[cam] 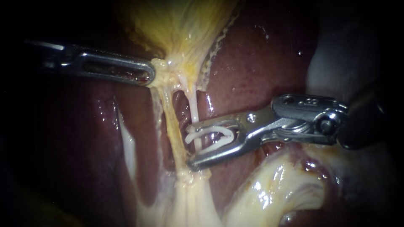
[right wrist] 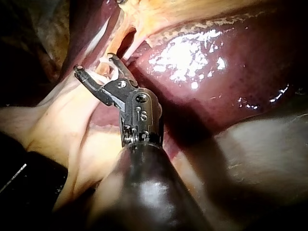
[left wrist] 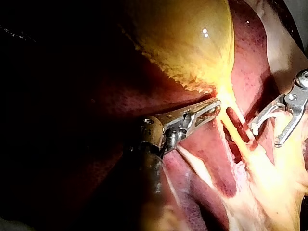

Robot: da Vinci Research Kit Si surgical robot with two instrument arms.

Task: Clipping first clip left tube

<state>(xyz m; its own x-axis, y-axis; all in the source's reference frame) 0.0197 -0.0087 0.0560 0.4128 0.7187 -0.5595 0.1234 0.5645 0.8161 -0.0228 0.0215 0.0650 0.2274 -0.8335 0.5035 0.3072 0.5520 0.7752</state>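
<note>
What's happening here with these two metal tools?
Two robot instruments are working on a pig's gallbladder and liver. The left instrument grips tissue at the gallbladder's narrow end. The right instrument carries a white clip in its jaws, held in front of a thin pale tube; the clip is not yet squeezed shut.

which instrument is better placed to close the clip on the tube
Right. My right instrument holds the white clip in its jaws, in front of the thin white tube. My left instrument has no clip; its jaws grip the gallbladder at its neck.
</note>
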